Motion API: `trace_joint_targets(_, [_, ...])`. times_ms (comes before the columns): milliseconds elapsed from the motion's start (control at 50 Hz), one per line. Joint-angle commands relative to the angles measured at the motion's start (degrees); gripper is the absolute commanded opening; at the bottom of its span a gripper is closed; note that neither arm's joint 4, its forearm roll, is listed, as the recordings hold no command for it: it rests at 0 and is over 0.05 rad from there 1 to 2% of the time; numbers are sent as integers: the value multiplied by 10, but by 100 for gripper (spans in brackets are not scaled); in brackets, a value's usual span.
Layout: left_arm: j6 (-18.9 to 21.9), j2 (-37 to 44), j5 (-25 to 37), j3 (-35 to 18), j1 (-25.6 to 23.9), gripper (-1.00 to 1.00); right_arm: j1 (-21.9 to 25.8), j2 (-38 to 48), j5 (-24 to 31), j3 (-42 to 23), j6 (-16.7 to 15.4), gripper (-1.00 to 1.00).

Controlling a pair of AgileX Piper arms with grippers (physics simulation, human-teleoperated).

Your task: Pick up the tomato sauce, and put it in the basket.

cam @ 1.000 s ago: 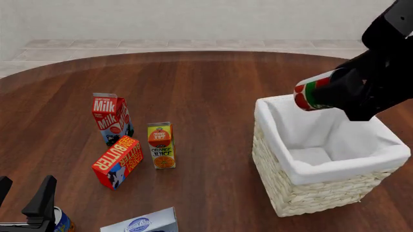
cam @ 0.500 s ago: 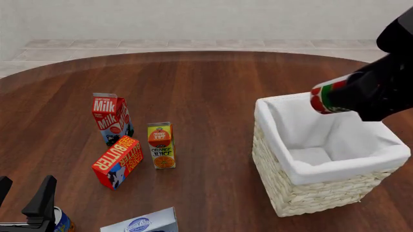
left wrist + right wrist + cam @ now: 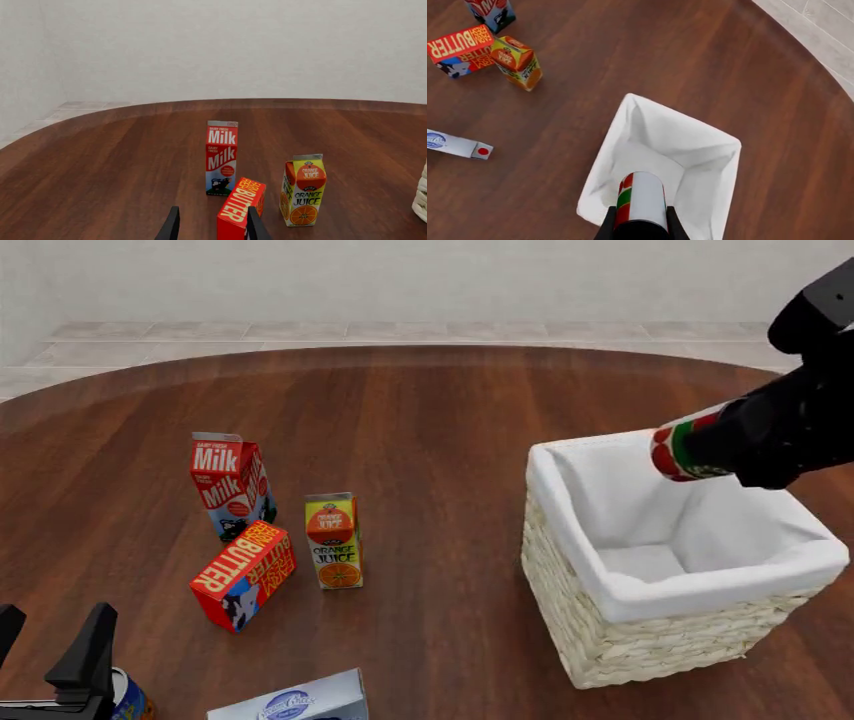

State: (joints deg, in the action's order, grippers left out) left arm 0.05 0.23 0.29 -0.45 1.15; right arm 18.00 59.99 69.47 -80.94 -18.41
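Above the basket, the tomato sauce sits clamped in the right gripper, lying on its side with one end poking out toward the left side of the front view. In the right wrist view the can sits between the two fingers, which press its sides, and the basket's white-lined opening is right beneath it. The can is in the air over the near-right part of the opening, not touching the lining. The left gripper is low at the near-left table edge, fingers spread apart with nothing between them; the butter carton is just ahead of it. The milk carton and orange juice carton stand upright, well left of the basket.
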Motion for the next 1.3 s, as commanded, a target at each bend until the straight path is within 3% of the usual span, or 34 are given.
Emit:
trace_joint_targets(20, [0,0,0,0,0,100,-18,12,-1,2,12,-100])
trace_joint_targets(860, [0,0,0,0,0,100,-49,82,-37,41,34,-100])
trace_joint_targets(1040, [0,0,0,0,0,100,-72,85,-36,49,19,-100])
trace_joint_targets(1300, [0,0,0,0,0,100,-72,95,-54,66,25,-100])
